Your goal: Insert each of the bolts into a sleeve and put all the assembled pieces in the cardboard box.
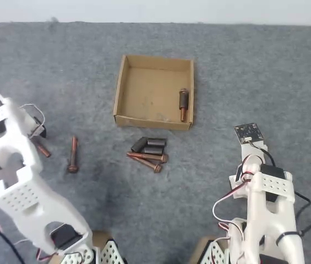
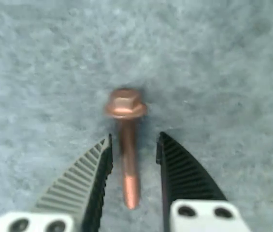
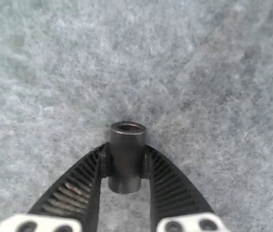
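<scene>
The left gripper [image 2: 134, 137] is seen open, its jaws set either side of the shank of a copper-coloured bolt [image 2: 125, 145]. The bolt lies flat on the grey carpet [image 1: 265, 66], well to the left of the cardboard box [image 1: 120, 88] and nearer the robot than it. Whether the pads already touch the shank cannot be told for certain. The right gripper [image 3: 126, 151] is closed on a dark sleeve [image 3: 127, 140], clamped about mid-length with the bore end left free. The right arm [image 1: 262, 187] stands to the right of the box and nearer the robot. One assembled piece [image 1: 183, 104] lies inside the box against its right wall. A second bolt [image 1: 74, 155] lies left of the box. Two more bolts [image 1: 149, 157] and three sleeves [image 1: 155, 144] lie just in front of its near wall. The bolt is judged to be stiff, smooth metal, small yet dense, and apt to roll or slip. It is best taken across the shank just below the flanged head, with the tip left clear for entry. The sleeve is judged equally rigid and smooth, so a firm mid-body grip is called for.
</scene>
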Tool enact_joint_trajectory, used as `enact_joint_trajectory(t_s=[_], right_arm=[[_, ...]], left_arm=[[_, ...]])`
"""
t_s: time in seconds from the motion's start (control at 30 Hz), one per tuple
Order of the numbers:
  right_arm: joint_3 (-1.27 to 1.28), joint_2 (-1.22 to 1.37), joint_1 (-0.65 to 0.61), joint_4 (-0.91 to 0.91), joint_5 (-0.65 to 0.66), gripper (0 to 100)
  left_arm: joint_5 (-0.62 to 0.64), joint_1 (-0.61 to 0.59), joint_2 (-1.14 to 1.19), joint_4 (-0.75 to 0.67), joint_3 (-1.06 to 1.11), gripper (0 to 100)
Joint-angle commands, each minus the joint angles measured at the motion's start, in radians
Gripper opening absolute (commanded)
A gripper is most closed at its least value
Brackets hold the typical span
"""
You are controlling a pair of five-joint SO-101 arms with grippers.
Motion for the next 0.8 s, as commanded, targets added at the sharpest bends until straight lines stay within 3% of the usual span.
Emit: enact_joint_trajectory(t_s=[0.0, 0.33, 0.5, 0.77], right_arm=[[-0.005, -0.028, 0.008, -0.013, 0.012, 0.7], [-0.005, -0.028, 0.008, -0.012, 0.012, 0.7], [-0.005, -0.028, 0.008, -0.012, 0.012, 0.7], [-0.005, -0.028, 0.008, -0.013, 0.012, 0.7]], left_arm=[[0.014, -0.015, -0.075, -0.048, -0.002, 15], [0.015, -0.009, 0.071, -0.069, -0.076, 15], [0.015, -0.012, 0.183, -0.069, -0.171, 1], [0.015, 0.003, 0.213, 0.008, -0.203, 1]])
